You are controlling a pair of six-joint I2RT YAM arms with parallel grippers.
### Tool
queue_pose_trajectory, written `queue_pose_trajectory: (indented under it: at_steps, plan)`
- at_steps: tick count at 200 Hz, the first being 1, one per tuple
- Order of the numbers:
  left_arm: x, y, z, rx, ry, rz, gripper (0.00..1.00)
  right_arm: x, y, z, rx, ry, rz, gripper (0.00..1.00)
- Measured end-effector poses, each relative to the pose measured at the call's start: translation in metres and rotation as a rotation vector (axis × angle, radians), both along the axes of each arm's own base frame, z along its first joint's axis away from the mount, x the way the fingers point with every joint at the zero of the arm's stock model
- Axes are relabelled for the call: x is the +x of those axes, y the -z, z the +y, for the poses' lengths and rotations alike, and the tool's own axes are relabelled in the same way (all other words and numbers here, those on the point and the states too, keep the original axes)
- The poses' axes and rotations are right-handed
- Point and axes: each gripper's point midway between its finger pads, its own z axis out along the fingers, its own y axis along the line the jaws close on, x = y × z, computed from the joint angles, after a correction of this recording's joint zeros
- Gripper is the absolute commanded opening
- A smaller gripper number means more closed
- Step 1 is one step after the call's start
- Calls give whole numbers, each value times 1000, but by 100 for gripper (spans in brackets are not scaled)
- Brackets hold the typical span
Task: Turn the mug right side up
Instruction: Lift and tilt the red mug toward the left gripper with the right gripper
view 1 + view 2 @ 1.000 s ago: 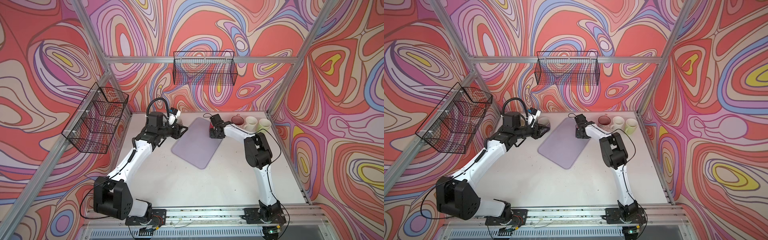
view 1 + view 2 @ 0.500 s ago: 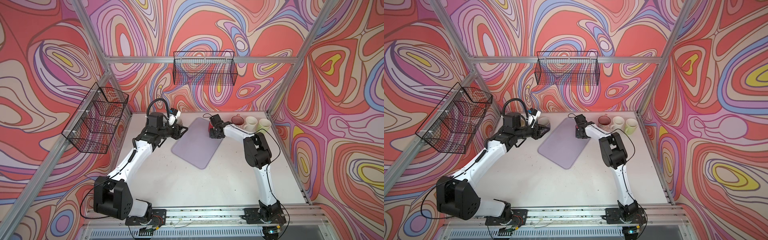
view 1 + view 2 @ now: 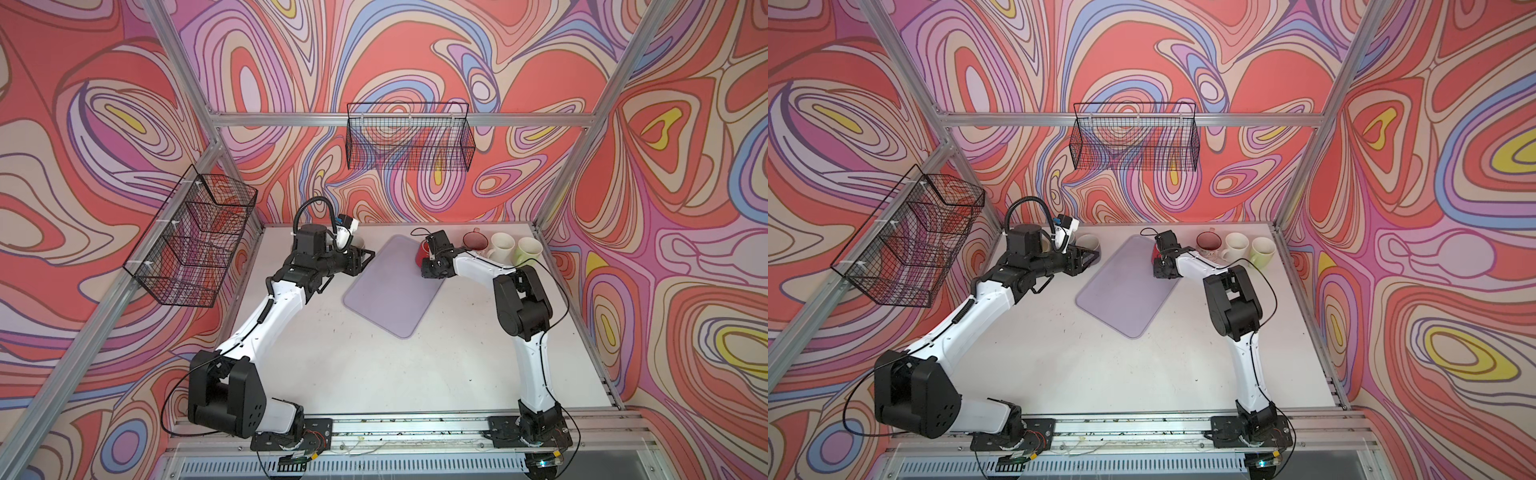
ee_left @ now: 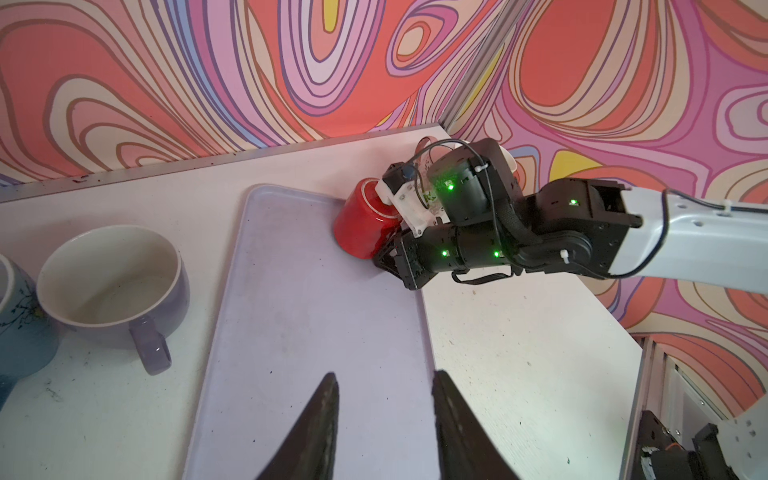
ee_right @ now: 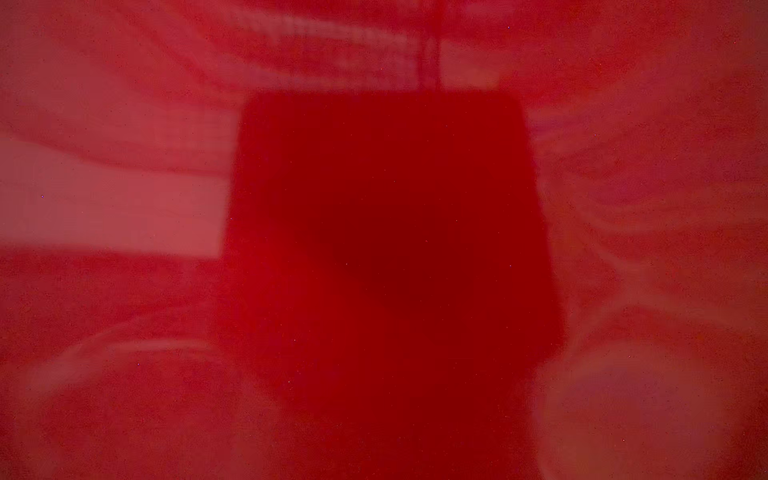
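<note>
Red glaze is filling my right wrist lens edge to edge, so the red mug [image 4: 361, 228] is sitting right up against my right claw [image 4: 390, 249], straight ahead of the fingers. From the left wrist view it is leaning, not standing. Its base ring is tilting back toward my right wrist, and its mouth is pointing away from the claw, down at the far corner of the lavender tray [image 4: 307, 332]. The long axis is running roughly along the claw's own reach (I am judging from one side view only). The right fingers are lying low at the mug's near side, hidden by its body, so I cannot tell whether they are clamped on it or only touching.

My left claw [image 4: 385, 378] is hanging with jaws apart and nothing between them, with the mug well ahead of it across the tray. The right arm is sitting far nearer. I am reckoning the flip calls for a right wrist roll that brings the mouth up.
</note>
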Motion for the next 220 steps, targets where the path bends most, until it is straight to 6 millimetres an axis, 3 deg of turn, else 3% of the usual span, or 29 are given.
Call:
queue_pose_trajectory:
  at_steps: [37, 107, 194, 220]
  plan:
    - [1, 9, 1, -35, -29, 35, 40, -10, -6, 6, 97, -46, 13, 0]
    - [10, 1, 0, -92, -65, 25, 40, -33, -20, 23, 258, -137, 28, 0]
    - [16, 12, -1, -177, -104, 62, 41, -41, -76, 46, 465, -241, -61, 0]
    - [17, 10, -4, -223, -101, 69, 47, -45, -91, 53, 552, -273, -74, 0]
